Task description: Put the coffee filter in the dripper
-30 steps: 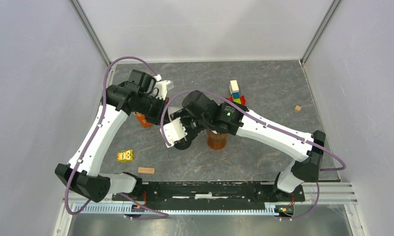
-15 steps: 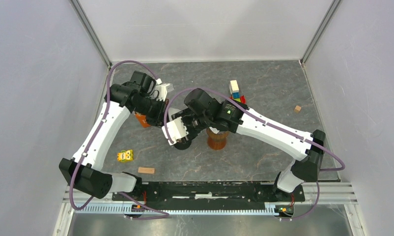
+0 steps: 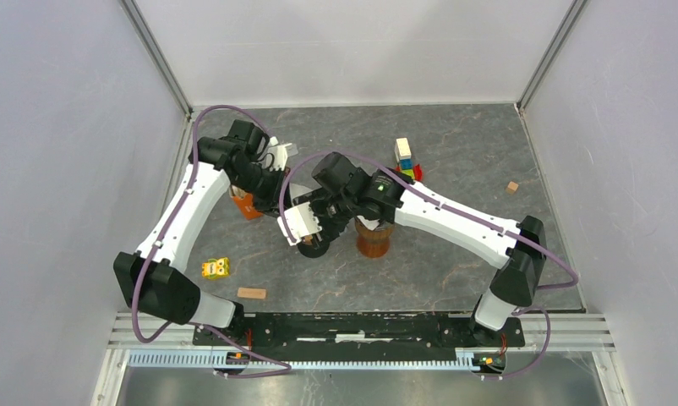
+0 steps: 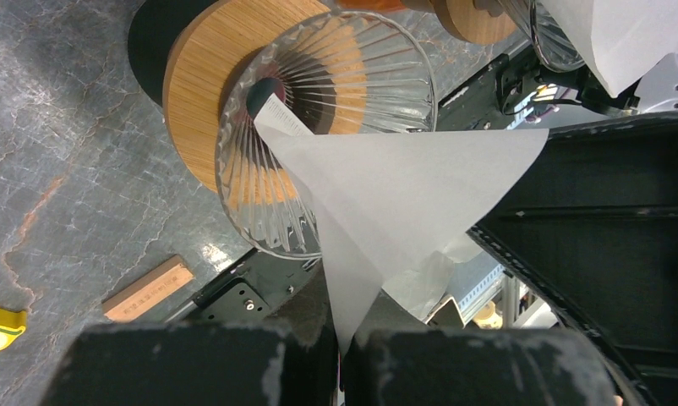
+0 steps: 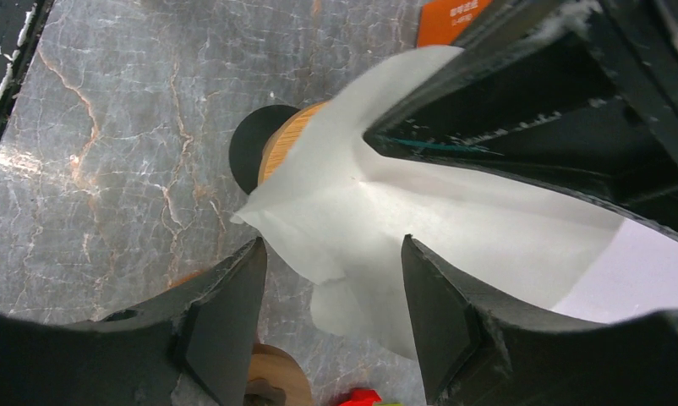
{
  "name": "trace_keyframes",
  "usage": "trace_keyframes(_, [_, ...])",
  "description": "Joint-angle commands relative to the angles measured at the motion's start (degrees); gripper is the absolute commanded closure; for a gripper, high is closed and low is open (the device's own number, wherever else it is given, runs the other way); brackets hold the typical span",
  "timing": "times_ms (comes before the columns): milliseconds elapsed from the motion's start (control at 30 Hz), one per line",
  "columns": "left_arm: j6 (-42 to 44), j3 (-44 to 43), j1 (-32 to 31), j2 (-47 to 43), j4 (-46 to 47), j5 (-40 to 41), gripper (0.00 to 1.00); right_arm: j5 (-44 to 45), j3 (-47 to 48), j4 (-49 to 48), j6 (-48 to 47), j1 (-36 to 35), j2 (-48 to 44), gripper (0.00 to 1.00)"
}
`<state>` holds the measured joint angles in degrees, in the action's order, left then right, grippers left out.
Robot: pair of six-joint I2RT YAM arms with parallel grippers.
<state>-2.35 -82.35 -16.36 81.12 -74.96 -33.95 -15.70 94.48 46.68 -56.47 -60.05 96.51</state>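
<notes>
left pincer [image 4: 340,338] has edged downward since a second ago, clamped on the coffee filter [image 4: 403,194], whose tip reaches into the glass dripper [image 4: 344,68] standing on the surface [image 4: 57,127]. right pincer [image 5: 331,245] hangs over the filter, fingers apart.

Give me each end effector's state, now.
Left end effector: closed, pinching the coffee filter.
Right end effector: open, fingers straddling that filter.
</notes>
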Motion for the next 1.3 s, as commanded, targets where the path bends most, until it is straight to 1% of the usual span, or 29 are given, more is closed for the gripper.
trace_keyframes(0, [-0.3,-2.4,0.8,1.5,-0.1,-3.1,0.98,-2.2,1.9,1.2,-1.5,0.1,0.6,0.33])
trace_keyframes(267, [-0.6,-2.8,0.8,3.1,0.0,-3.8,0.98,-2.5,2.9,2.1,-1.7,0.0,2.0,0.29])
trace_keyframes(600, [-0.6,-2.5,0.8,3.5,0.0,-4.2,0.93,-1.2,4.0,2.6,-2.1,-0.1,5.8,0.29])
trace_keyframes(700, [-0.5,-2.8,0.8,3.6,-0.1,-4.3,0.88,-0.5,3.8,2.5,-2.2,-0.1,6.2,0.29])
trace_keyframes(867, [-0.3,-3.8,0.8,3.7,-0.1,-4.1,0.78,-0.1,3.7,2.6,-2.1,-0.1,6.5,0.30])
trace_keyframes(1267, [1.5,-7.9,0.8,2.6,-1.5,-0.8,0.64,-0.6,4.0,3.4,-1.9,0.0,5.7,0.31])
